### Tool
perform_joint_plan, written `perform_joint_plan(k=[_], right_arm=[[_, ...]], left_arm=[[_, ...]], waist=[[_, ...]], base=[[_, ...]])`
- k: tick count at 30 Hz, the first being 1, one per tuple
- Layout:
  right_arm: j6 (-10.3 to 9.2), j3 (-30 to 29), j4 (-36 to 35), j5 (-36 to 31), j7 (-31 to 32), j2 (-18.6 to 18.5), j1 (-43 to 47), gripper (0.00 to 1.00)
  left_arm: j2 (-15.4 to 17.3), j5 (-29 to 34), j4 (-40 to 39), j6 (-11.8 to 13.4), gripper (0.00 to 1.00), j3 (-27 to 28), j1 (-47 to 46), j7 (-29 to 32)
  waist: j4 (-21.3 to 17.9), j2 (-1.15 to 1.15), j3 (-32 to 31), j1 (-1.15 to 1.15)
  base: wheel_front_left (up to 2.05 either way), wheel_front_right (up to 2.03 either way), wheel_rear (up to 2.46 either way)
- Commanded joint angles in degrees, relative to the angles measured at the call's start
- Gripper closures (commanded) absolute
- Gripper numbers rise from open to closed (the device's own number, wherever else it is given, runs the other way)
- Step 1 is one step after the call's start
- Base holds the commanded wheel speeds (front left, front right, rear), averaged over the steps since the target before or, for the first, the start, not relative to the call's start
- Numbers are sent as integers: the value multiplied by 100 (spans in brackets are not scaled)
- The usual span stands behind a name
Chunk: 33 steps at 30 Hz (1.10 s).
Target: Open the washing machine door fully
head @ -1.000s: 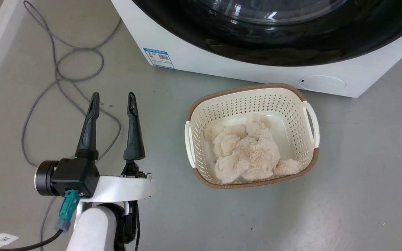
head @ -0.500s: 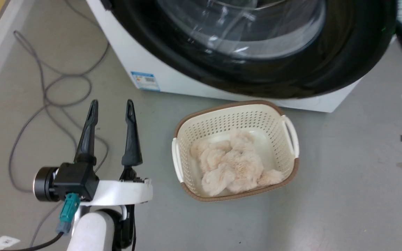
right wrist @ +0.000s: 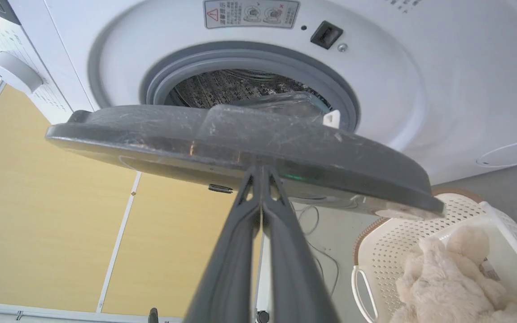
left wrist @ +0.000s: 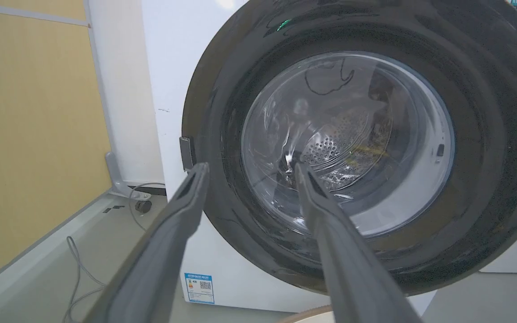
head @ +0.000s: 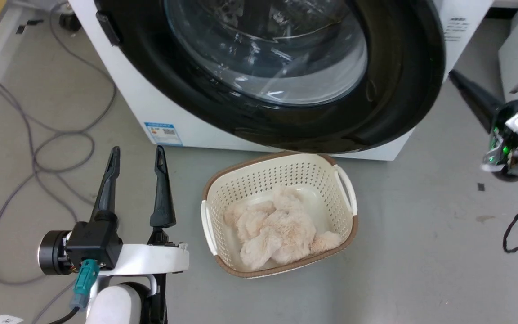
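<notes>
The right gripper (right wrist: 262, 169) has its two long dark fingers pressed flat together with nothing between them, forming one slim wedge. Its tip sits at the free rim of the washing machine door (right wrist: 159, 134), touching or all but touching; I cannot settle which. That pose reads as a hook or pusher rather than a clamp, since a closed pair can slip behind a thin edge where spread jaws could not.

The door stands ajar, swung part way off the white machine front (right wrist: 420, 89); beyond the fingertips, on the door's far side, lie the grey rubber ring (right wrist: 249, 56) and the perforated steel drum (right wrist: 213, 87). Edge-on from the tool, the door is a shallow, scuffed dark dish with a clear glass bowl bulging toward the drum; it looks hard and glossy, so probably slippery under the fingers.

The left gripper (head: 136, 150) holds nothing; its fingers are spread wide and aimed at the door's outer face from well back, apparently parked clear of the swing. Between the two grippers, on the grey floor (head: 421, 234), a cream perforated plastic basket (head: 250, 186) with a brown rim holds a pale fluffy plush toy.
</notes>
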Motion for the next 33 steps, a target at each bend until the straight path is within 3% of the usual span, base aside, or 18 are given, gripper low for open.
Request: perform_joint_plan(k=[1, 11, 19, 28, 33], right_arm=[[8, 51, -103, 50, 32, 60, 193, 100], [8, -123, -281, 153, -309, 37, 296, 100], [8, -401, 245, 187, -709, -46, -284, 100], [8, -107, 1105, -138, -717, -102, -958, 100], [8, 35, 1162, -127, -495, -71, -989, 100]], left_arm=[[6, 52, 15, -34, 0, 29, 73, -32], [6, 89, 17, -98, 0, 49, 106, -32], [6, 72, -60, -105, 0, 10, 22, -32], [6, -35, -83, -21, 0, -109, -157, -32], [6, -87, -84, 46, 0, -125, -170, -32]], waist=[[-72, 0, -64, 0], [-97, 0, -137, 0], [150, 0, 69, 0], [520, 0, 332, 0], [587, 0, 352, 0]], base=[[0, 0, 0], [0, 0, 0], [0, 0, 0], [0, 0, 0], [0, 0, 0]])
